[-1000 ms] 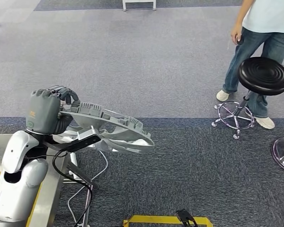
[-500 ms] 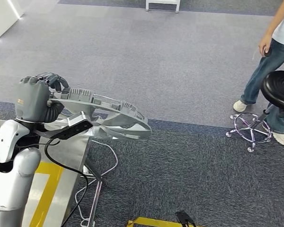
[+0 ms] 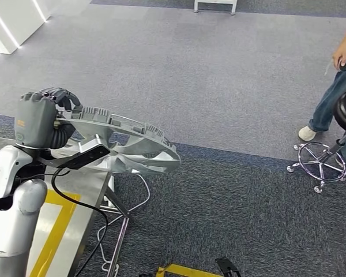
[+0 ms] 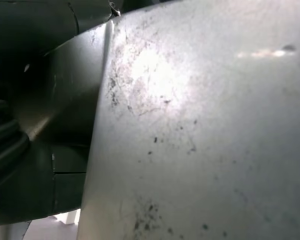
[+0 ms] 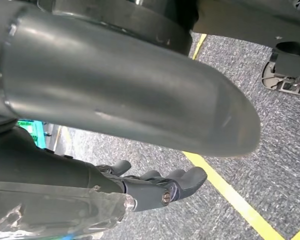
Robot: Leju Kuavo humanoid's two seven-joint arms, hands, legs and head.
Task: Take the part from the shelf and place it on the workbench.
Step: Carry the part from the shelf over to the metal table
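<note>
Grey ribbed cast-metal part (image 3: 127, 144) is gripped in my left robot hand (image 3: 47, 121), jutting past the steel table (image 3: 82, 190) edge w/ carpet below; carry step, next needs lowering onto table.

No text can be read. A small orange mark sits on the grey cover of the left hand (image 3: 40, 120), too small and blurred to make out its letters.
</note>
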